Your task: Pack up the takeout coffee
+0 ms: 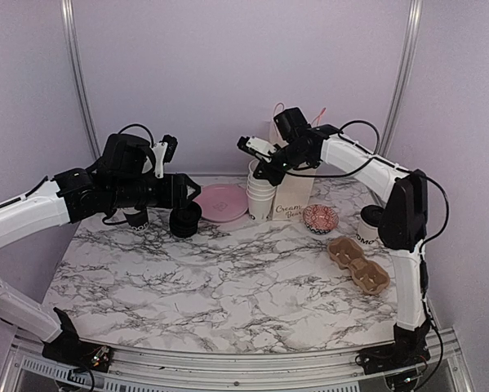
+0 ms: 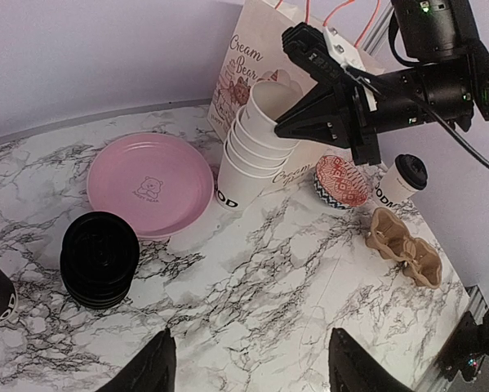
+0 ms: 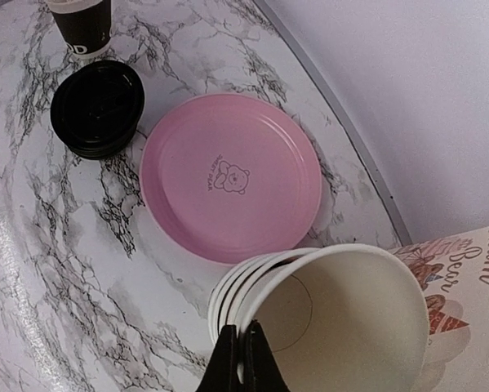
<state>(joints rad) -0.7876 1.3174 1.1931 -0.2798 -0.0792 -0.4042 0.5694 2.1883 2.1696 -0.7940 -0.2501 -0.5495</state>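
The right end effector [image 3: 245,331] is clenched on the rim of the top stacked cup [image 3: 342,327]; the left end effector [image 2: 248,367] hangs released above the desk [image 1: 228,286]. The takeout coffee [image 1: 371,225] stands at the desk's right edge, just behind the cardboard carrier [image 1: 358,263].

Soft, even light fills all three views, tinted faintly lilac by the walls [image 1: 228,82]. Shadows on the marble counter [image 1: 228,294] are pale and short. The pink plate [image 3: 228,175] throws a soft grey one toward 7 o'clock. The top view is slightly grainy. At 9 o'clock the left gripper [image 2: 252,336] is dark and blurred. The lid stack [image 2: 100,259] loses detail in black. The top white cup [image 3: 342,318] stays bright without glare.
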